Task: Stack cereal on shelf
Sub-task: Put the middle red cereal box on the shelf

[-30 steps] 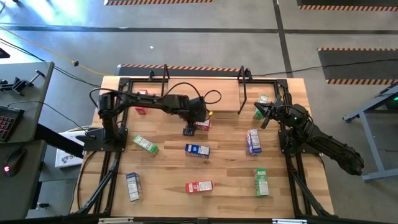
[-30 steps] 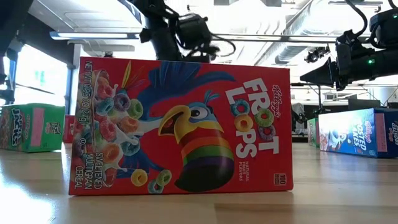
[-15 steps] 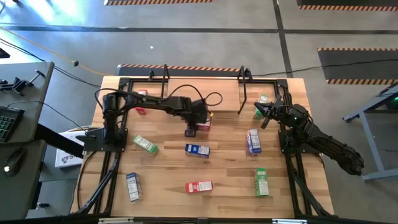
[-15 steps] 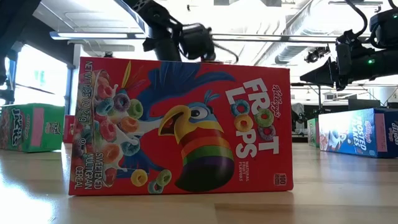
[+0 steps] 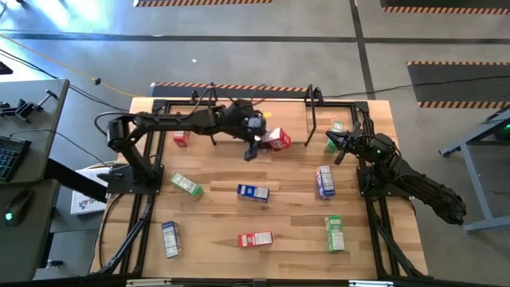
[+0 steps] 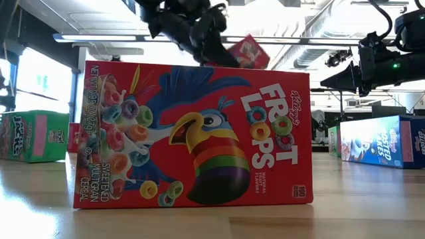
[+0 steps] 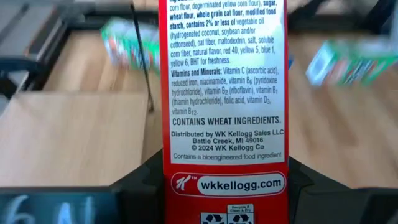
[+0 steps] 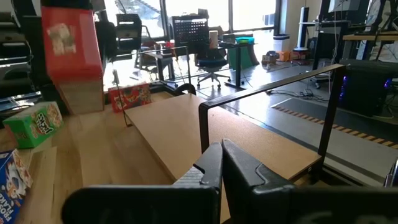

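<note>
My left gripper (image 5: 264, 139) is shut on a small red cereal box (image 5: 278, 139) and holds it in the air over the near edge of the shelf (image 5: 267, 112), a light-wood board between two black hoop frames (image 5: 311, 119). In the low view the box (image 6: 249, 53) shows tilted, high above the table. In the right wrist view it (image 8: 71, 43) hangs to the left of the shelf board (image 8: 236, 143). My right gripper (image 5: 335, 143) is shut and empty at the shelf's right end, beside a green box (image 5: 338, 127). My left gripper pinches the red box between its two fingers (image 7: 142, 186), one on each broad face, at the end printed with the web address (image 7: 224, 184). The narrow ingredients side faces the wrist camera. The box is lifted clear of the table and tilted.
Loose boxes lie on the table: green (image 5: 186, 185), blue (image 5: 253, 192), blue (image 5: 170, 239), red (image 5: 255, 238), green (image 5: 335, 233), blue (image 5: 324, 181), green, red (image 5: 181, 137). A large-looking red Froot Loops box (image 6: 192, 133) stands close to the low camera.
My left gripper has risen from the table and gone toward the far edge and a little to the right, turning at the wrist. The red box has come up with it, from lying on the table to lifted clear and tilted beside the shelf.
</note>
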You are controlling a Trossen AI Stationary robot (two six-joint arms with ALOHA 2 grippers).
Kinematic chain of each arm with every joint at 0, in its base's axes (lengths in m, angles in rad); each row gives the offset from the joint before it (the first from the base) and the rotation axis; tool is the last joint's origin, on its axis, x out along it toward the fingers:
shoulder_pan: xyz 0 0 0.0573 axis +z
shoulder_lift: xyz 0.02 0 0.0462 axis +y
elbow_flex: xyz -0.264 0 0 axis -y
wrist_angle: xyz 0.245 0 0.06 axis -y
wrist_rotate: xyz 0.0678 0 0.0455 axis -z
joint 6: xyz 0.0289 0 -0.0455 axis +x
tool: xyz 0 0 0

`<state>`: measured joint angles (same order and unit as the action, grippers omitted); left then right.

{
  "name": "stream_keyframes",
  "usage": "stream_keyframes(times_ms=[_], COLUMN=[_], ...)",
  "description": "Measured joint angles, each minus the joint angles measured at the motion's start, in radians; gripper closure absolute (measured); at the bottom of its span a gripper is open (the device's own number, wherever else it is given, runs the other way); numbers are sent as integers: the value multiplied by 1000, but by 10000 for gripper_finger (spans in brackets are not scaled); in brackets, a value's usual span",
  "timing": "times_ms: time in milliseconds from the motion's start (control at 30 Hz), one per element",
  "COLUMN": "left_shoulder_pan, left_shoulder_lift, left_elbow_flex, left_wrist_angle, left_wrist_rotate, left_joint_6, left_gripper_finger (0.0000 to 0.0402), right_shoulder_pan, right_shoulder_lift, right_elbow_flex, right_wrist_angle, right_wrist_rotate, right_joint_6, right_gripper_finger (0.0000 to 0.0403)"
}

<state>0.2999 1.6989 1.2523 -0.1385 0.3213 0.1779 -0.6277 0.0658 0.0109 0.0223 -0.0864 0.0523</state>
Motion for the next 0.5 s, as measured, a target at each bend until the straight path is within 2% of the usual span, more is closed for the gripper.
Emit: stream_keyframes(times_ms=[200, 333, 500], left_shoulder_pan=[43, 95, 158], left_shoulder_lift=[-73, -55, 23], left_elbow_flex=[-197, -322, -352], left_wrist_angle=[394, 670, 795], left_wrist_rotate=[8, -58, -96], left_joint_6=[-20, -45, -72], left_gripper_finger=[251, 251, 251], right_shoulder_pan=[0, 0, 0], right_shoulder_lift=[0, 0, 0], right_elbow_flex=[0, 0, 0], right_wrist_angle=[0, 0, 0], right_wrist_rotate=[0, 1, 1], right_joint_6=[0, 0, 0], right_gripper_finger=[403, 403, 403])
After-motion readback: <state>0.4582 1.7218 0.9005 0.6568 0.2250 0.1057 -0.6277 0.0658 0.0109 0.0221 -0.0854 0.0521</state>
